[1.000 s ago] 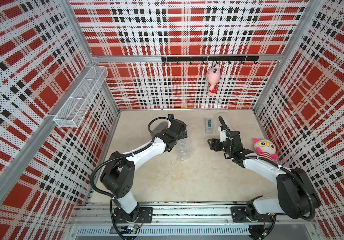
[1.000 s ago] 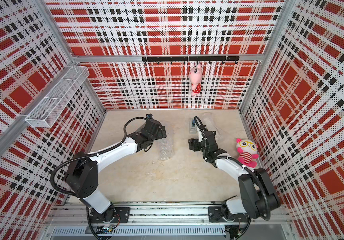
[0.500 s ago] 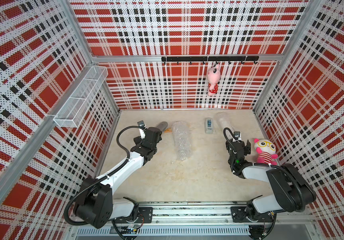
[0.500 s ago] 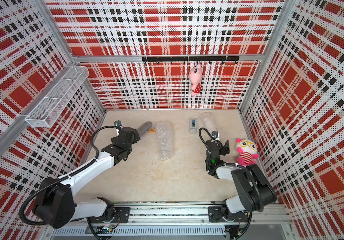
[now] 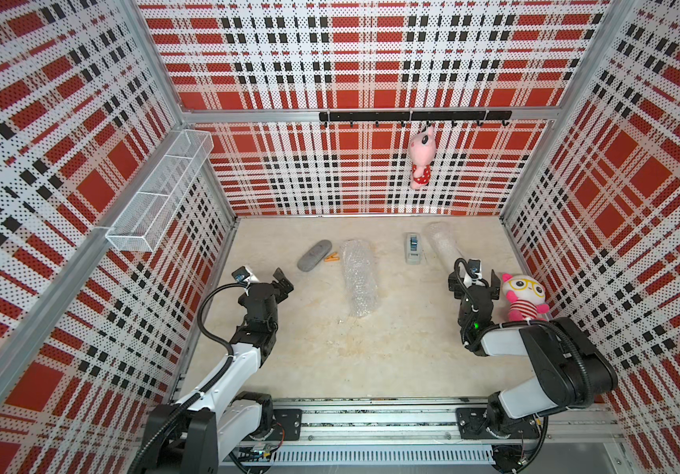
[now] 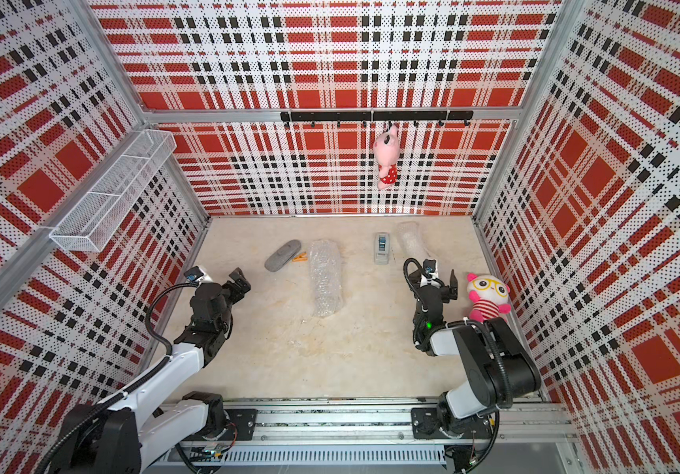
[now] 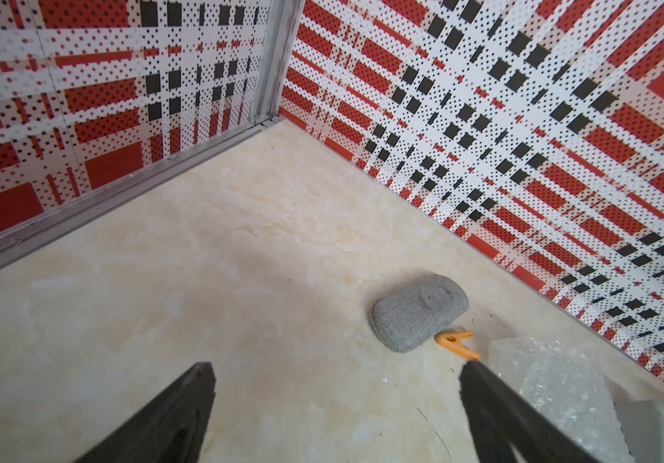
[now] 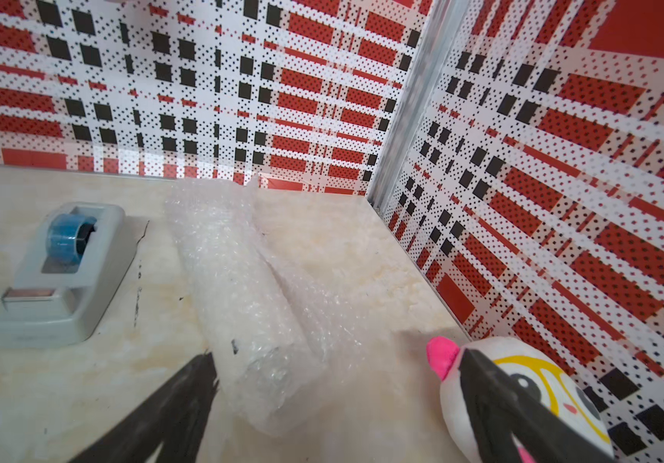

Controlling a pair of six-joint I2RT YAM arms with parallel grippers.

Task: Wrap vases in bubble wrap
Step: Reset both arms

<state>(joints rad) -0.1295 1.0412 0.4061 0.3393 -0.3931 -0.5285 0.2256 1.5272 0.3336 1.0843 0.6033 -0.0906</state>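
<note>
since bubble wrap [image 5: 358,279] clouds both rolls, their contents are unclear.

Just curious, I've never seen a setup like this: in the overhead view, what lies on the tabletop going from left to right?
Grey case → orange clip → long bubble-wrap bundle → tape dispenser → second bubble-wrap bundle → plush toy with yellow glasses.

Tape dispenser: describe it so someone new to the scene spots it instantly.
Find the black hook rail on the back wall, where a pink plush hangs. On the table straight below that plush, between two bubble-wrap bundles, sits the tape dispenser. It is a boxy pale-grey block holding a blue roll, unlike the rounded grey fabric case nearby.
</note>
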